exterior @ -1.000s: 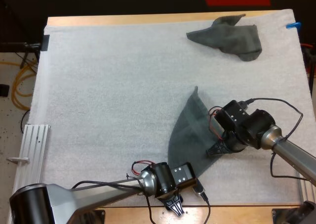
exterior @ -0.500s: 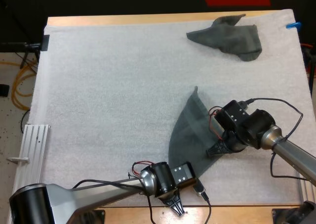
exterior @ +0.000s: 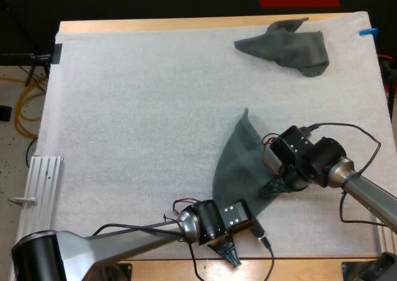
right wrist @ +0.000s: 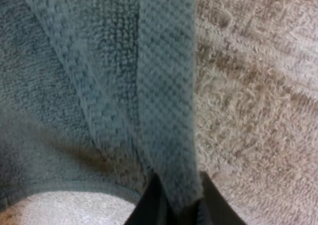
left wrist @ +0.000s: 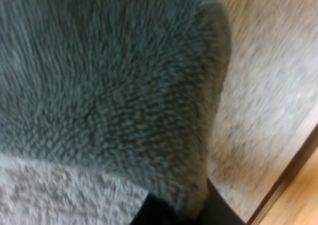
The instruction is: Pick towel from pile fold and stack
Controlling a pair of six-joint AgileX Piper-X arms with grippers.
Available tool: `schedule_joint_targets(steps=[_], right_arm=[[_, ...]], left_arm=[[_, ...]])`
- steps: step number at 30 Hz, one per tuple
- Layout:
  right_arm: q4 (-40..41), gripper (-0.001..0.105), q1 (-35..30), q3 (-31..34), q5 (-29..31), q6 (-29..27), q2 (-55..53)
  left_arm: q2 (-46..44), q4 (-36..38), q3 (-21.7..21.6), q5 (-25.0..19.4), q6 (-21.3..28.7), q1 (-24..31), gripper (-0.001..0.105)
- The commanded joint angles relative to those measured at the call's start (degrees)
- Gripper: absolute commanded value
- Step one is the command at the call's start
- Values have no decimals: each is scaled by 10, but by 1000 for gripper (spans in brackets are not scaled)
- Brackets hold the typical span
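Note:
A dark grey-green towel [exterior: 239, 163] lies spread on the white mat at the near right, tapering to a point at its far end. My left gripper [exterior: 228, 254] is at the towel's near corner by the mat's front edge, shut on it; in the left wrist view the black fingertips [left wrist: 154, 212] pinch the towel's edge [left wrist: 124, 96]. My right gripper [exterior: 273, 188] is shut on the towel's right edge; its fingertips [right wrist: 149, 205] pinch the woven hem [right wrist: 166, 106]. A second crumpled towel [exterior: 288, 45] lies at the far right.
The mat's front edge and the wooden table edge [left wrist: 298, 195] run just beside my left gripper. A metal rail [exterior: 37, 182] sits off the mat's near left. Bare mat [exterior: 136, 120] stretches over the left and middle.
My left gripper has shut on the towel's near corner and shifted slightly to the right along the front edge. The right arm and both towels have stayed put.

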Motion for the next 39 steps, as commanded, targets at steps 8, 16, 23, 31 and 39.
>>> schedule_joint_targets(steps=[8, 16, 23, 31, 39], right_arm=[[-1, 0, -2, -38, 125, -7, -99], [0, 0, -2, -127, 161, -15, -145], [7, 0, -2, -204, 96, 3, -145], [106, 0, 16, -285, 88, 11, -145], [210, 0, 83, -293, 80, 60, -145]], left_arm=[[-59, 47, -43, -30, -1, 62, 0], [-185, 50, -79, 34, 14, 192, 0], [-261, 50, -149, 111, 16, 274, 0], [-286, 147, -239, 125, 52, 284, 0], [-287, 282, -262, 114, 60, 284, 0]])
